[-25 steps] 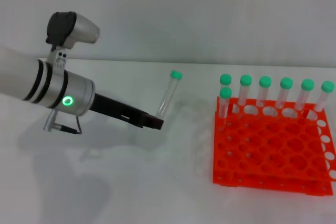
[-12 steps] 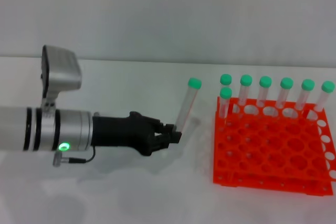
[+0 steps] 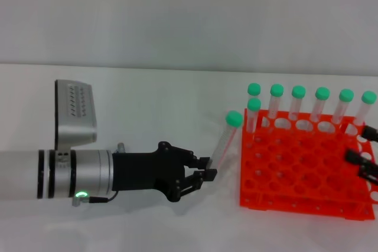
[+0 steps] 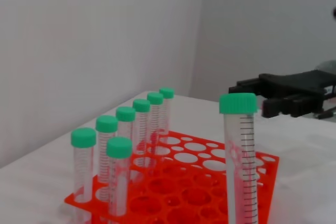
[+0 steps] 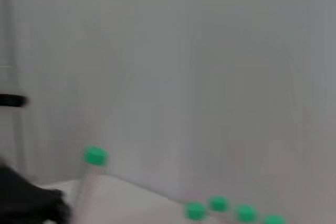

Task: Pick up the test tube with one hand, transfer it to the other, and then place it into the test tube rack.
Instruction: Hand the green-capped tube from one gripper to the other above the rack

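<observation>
My left gripper is shut on the lower end of the test tube. It holds the tube upright, leaning slightly, above the table just left of the orange test tube rack. The tube's green cap is at the top. In the left wrist view the held tube stands in front of the rack. My right gripper comes in at the right edge over the rack, open and empty. It also shows in the left wrist view, beyond the tube.
Several green-capped tubes stand in the rack's far row, and one more stands at its far left corner. The white table lies left of the rack and a pale wall stands behind.
My left gripper has carried the tube right and nearer, close to the rack's left side. My right gripper has come into view at the right edge.
</observation>
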Motion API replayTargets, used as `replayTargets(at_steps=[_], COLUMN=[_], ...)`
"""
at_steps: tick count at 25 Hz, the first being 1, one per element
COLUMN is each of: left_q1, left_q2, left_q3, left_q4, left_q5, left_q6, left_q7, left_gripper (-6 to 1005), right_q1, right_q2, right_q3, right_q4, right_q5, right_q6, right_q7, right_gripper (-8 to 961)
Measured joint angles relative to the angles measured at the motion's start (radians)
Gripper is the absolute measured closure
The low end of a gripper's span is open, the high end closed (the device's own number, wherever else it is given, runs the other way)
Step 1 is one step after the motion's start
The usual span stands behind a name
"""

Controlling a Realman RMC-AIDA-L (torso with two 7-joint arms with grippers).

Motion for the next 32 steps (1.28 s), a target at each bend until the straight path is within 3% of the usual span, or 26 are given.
replayTargets(at_steps=[3, 8, 14, 23, 32], left_q1=[0.006, 0.012, 0.013, 0.045, 0.044], left_q2=[-0.001, -0.001, -0.003, -0.004, -0.004], left_q3=[0.000, 0.000, 0.000, 0.000, 0.000], left_q4=[0.016, 0.037, 0.049, 0.097, 0.111], left_q5=[0.000, -0.002, -0.003, -0.033, -0.035], left_q6=[-0.018, -0.037, -0.044, -0.052, -0.055], left_q7=[0.025, 0.063, 0.098, 0.236, 0.260], left_gripper=[809, 808, 808, 809, 809], right_q1=[0.036, 0.101, 0.154, 0.193, 0.217], right_q2=[0.004, 0.018, 0.047, 0.074, 0.100], right_q3=[-0.009, -0.048, -0.054, -0.054, -0.089], right_q4=[-0.008, -0.004, -0.002, -0.006, -0.003], right_q5=[-0.043, -0.099, -0.137, -0.147, -0.165], right_q6=[-0.045, -0.066, -0.055, -0.039, -0.038], right_q7=[0.053, 0.124, 0.171, 0.205, 0.207], right_gripper=[403, 148, 65, 67, 69])
